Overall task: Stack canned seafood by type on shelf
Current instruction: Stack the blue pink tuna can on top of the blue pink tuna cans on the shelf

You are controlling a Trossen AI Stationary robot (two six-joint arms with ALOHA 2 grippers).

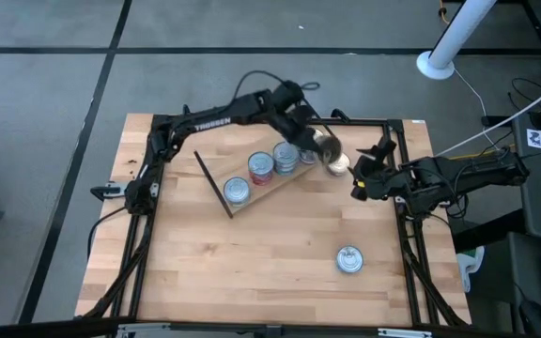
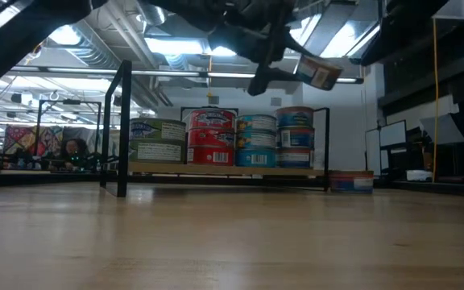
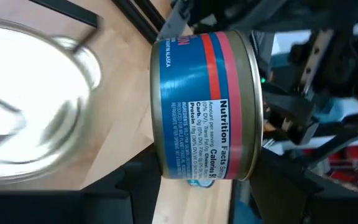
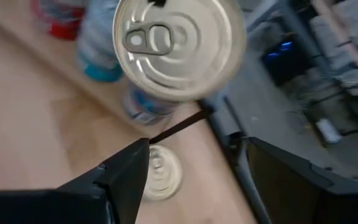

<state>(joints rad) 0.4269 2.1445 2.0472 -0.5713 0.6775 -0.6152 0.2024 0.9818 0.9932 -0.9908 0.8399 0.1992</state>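
Carrying a blue-and-red tin in the left gripper, jaws clamped on it, above the shelf end near the tabletop's far right. Right gripper waiting beside, jaws wide. Leaving one tin near the right edge and one nearer the front; four stacks already shelved.

Four stacks of tins stand on one shelf, two tins stand off it, two arms.
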